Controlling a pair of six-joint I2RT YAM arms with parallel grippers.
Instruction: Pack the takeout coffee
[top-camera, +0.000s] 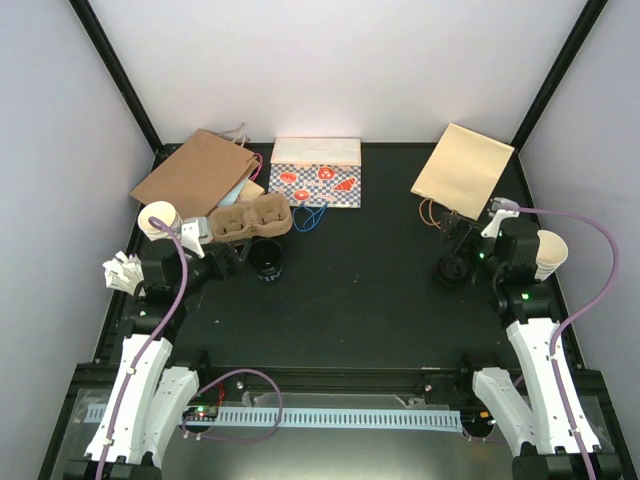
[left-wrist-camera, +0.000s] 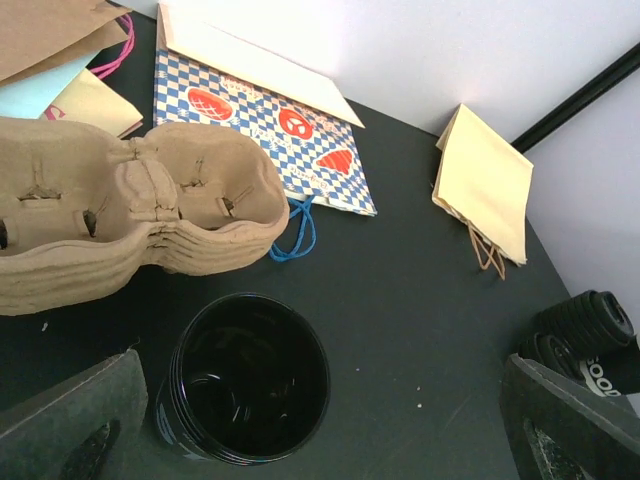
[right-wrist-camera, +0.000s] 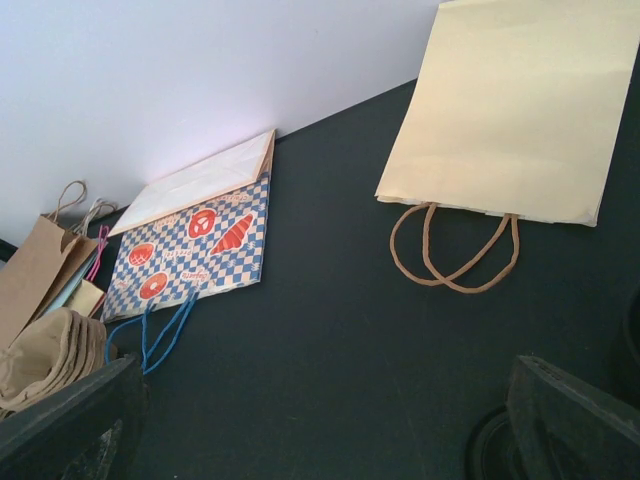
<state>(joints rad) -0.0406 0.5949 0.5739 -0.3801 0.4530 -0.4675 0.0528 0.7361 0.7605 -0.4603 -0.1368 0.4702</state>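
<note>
Left hand (left-wrist-camera: 320, 430) gapes wide and grips nothing, with a round black thing (left-wrist-camera: 245, 375) low centre on the worktop (left-wrist-camera: 420, 300). Right hand (right-wrist-camera: 320, 425) is equally wide and empty. Farther up lie the cup carrier (left-wrist-camera: 130, 215) and the checked bag (left-wrist-camera: 270, 130). I cannot tell where the takeout coffee is.

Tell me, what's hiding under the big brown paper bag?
Under the flat brown paper bag, light-blue paper, pale-yellow paper and pink cord handles peek out; the rest is covered.

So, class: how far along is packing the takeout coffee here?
Done: nothing; the checked bag, brown bag and tan bag lie flat. In hand: the open left gripper hovers near a black round item beside the cup carrier; the right gripper is open, empty. Left: every step, grasp to bagging.
</note>
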